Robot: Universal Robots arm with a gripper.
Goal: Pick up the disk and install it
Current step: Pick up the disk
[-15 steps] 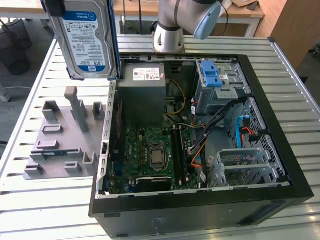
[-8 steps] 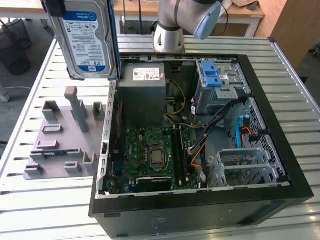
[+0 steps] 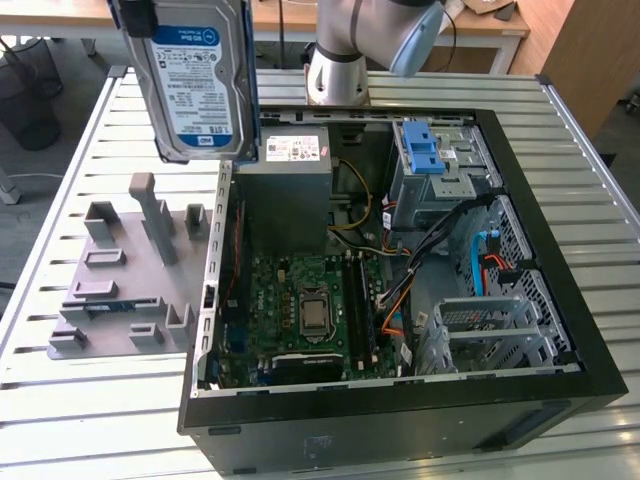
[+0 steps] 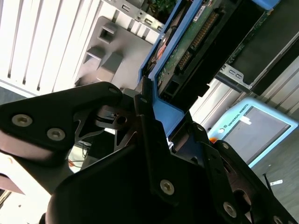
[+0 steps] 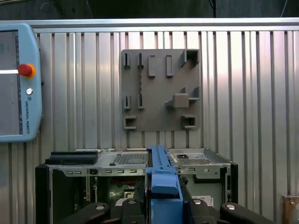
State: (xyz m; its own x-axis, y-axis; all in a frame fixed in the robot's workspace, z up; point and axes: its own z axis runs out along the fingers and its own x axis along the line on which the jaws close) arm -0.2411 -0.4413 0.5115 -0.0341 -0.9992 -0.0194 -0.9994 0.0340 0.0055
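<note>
A slatted silver metal worktable [image 3: 80, 420] stands on a grey floor [image 3: 30, 235] seen at the frame's left edge, with a light wooden desk [image 3: 480, 25] across the top.

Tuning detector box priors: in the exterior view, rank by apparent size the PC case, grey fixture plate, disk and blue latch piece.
1. PC case
2. grey fixture plate
3. disk, close to the plate in apparent size; it hangs nearer the camera, so the order of these two is unsure
4. blue latch piece
</note>
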